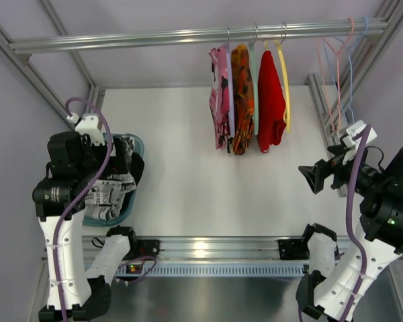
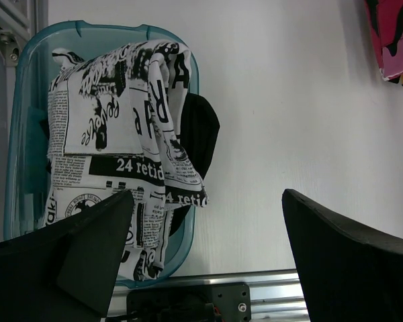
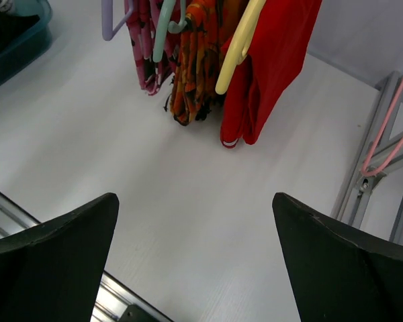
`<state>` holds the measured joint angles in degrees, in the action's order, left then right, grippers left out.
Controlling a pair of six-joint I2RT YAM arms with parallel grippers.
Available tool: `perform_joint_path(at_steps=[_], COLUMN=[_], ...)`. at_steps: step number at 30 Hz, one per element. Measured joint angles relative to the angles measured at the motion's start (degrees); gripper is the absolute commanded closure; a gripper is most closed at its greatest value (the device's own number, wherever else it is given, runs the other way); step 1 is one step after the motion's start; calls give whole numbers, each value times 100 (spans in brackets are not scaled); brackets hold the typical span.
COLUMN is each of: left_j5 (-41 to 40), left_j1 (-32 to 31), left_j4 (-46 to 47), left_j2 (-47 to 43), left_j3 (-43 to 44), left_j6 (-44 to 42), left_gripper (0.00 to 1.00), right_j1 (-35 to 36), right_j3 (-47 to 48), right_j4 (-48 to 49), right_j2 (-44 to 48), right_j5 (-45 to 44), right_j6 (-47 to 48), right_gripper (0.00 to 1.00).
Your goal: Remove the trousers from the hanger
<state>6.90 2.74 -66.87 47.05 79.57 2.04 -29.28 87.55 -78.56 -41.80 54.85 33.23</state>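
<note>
The trousers (image 1: 219, 100) hang straight down on the lilac hanger (image 3: 106, 20), leftmost of three garments on the far rail (image 1: 121, 39). The right gripper (image 3: 195, 200), jaws spread and empty, faces them from the near right (the orange and red garments hang on its side). The left gripper (image 2: 208, 201), also spread, points at the basket (image 2: 87, 27), well apart from them.

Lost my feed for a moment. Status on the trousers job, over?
Left claw and right claw open, empty, away from the rail. Trousers hanging on the hanger, leftmost there. Orange garment close beside them.
</note>
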Motion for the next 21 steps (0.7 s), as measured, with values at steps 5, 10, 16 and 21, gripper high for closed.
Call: perform_joint_path(at_steps=[5, 10, 16, 21], left_j5=[98, 146, 138, 79], left_j1=[0, 0, 2, 2], left_j4=[52, 125, 197, 223], left_j2=[85, 184, 286, 251], left_j3=[-20, -20, -17, -17], left_j6=[114, 212, 232, 232], left_gripper=[2, 2, 2, 2], right_j1=[0, 26, 1991, 3967], right_j3=[341, 1180, 1869, 2216], right_j4=[-7, -9, 839, 1351], right_j2=[-144, -920, -2028, -2776], right_j5=[321, 673, -306, -1141], right_j6=[-398, -1008, -2157, -2739], right_gripper=[0, 1, 0, 1])
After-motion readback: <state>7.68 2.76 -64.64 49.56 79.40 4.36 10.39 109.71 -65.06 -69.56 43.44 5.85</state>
